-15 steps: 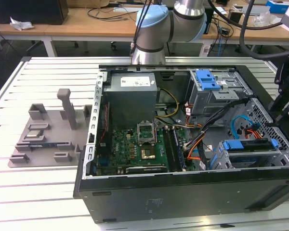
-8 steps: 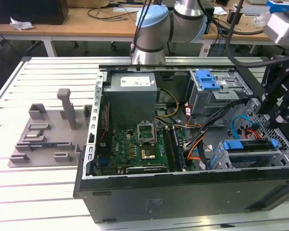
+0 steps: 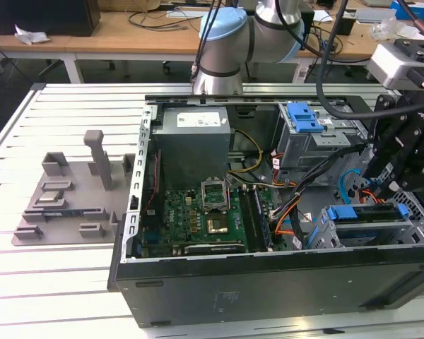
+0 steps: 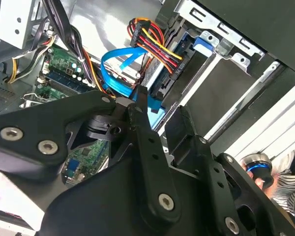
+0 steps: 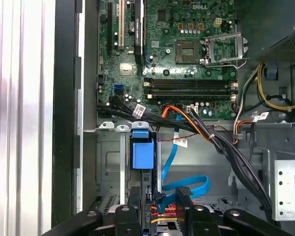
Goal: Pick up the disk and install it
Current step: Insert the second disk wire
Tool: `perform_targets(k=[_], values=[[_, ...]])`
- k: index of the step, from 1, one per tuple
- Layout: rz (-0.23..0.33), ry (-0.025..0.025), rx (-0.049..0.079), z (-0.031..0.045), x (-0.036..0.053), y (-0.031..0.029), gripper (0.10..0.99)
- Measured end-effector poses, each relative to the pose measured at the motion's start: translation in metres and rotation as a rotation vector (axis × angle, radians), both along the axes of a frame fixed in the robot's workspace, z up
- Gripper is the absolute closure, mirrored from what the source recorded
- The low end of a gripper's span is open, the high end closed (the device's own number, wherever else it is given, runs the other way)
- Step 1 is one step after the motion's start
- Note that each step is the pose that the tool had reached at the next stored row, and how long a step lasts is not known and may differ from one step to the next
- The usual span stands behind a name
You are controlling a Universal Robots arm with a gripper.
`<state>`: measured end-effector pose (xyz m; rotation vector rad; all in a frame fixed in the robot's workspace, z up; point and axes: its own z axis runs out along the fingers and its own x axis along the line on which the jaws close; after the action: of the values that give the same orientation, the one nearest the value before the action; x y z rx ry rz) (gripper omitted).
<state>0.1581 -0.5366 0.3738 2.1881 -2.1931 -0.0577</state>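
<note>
We see the disk (image 3: 371,227) already sitting in the drive cage (image 3: 322,227) at the front corner of the open PC case (image 3: 268,282), on the exterior view's right. It stands on its edge, blue bracket on top. We judge it stands so because the cage takes it only as a slide-in, w/ the connectors facing away from the motherboard (image 3: 198,212).

The gripper (image 5: 160,199) hangs directly over that cage, approx. in line w/ the disk's narrow edge. This probably lets it press or guide the disk straight along the rails. If the claw is pinching the disk or has let go, we cannot tell.

The blue data cable (image 5: 187,184) and the orange and red wires (image 5: 187,115) run just beside the cage, near the claw, so there is risk of snagging.
</note>
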Motion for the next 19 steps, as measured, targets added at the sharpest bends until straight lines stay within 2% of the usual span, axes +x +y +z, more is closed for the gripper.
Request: perform_targets(k=[4, 6, 7, 9, 19], values=[[0.0, 0.0, 0.0, -0.0001, 0.0, 0.0, 0.678], [0.0, 0.0, 0.0, -0.0001, 0.0, 0.0, 0.808], [0.0, 0.0, 0.0, -0.0002, 0.0, 0.0, 0.808], [0.0, 0.0, 0.0, -0.0002, 0.0, 0.0, 0.925], [0.0, 0.0, 0.0, -0.0005, 0.0, 0.0, 0.925]])
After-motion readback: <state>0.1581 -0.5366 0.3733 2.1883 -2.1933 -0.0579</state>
